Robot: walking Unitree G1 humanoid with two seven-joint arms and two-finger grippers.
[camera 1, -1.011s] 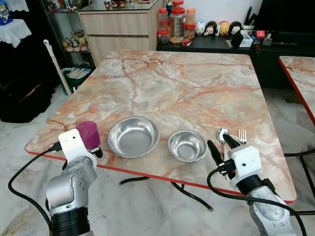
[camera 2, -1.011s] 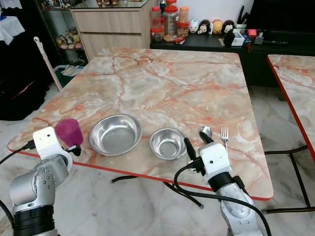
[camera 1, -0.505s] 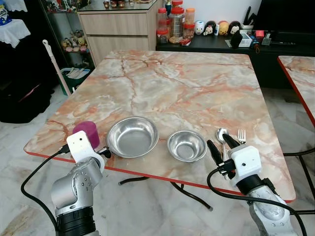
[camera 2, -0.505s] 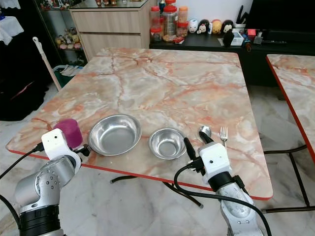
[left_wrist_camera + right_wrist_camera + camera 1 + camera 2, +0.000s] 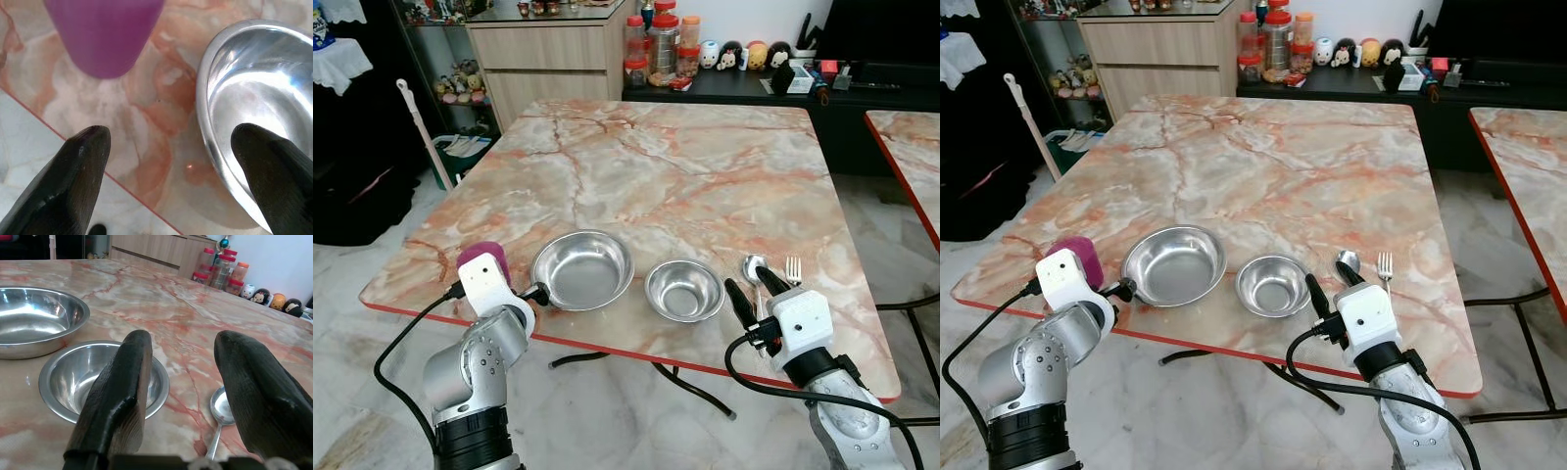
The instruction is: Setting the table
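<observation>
A purple cup [image 5: 480, 256] stands near the marble table's [image 5: 685, 166] front left corner, half hidden behind my left wrist. Right of it sit a large steel bowl [image 5: 582, 269] and a small steel bowl [image 5: 684, 290], then a spoon [image 5: 755, 266] and a fork [image 5: 794, 268]. My left gripper [image 5: 171, 133] is open and empty at the table's front edge, between the cup [image 5: 105, 34] and the large bowl [image 5: 254, 98]. One of its fingers [image 5: 537, 292] is at the bowl's rim. My right gripper [image 5: 754, 292] is open, low over the front edge, just before the spoon [image 5: 219, 413].
The table's red front edge [image 5: 607, 345] runs just under both wrists. A second marble table [image 5: 911, 147] stands at the right. A black cabinet with jars [image 5: 663, 44] and small figures is behind, a wooden sideboard [image 5: 543, 59] beside it, and a mop stick [image 5: 426, 132] leans at the left.
My left arm has swung right along the front edge, from beside the cup to the large bowl's rim. The large bowl has shifted slightly right. The right arm has not moved.
</observation>
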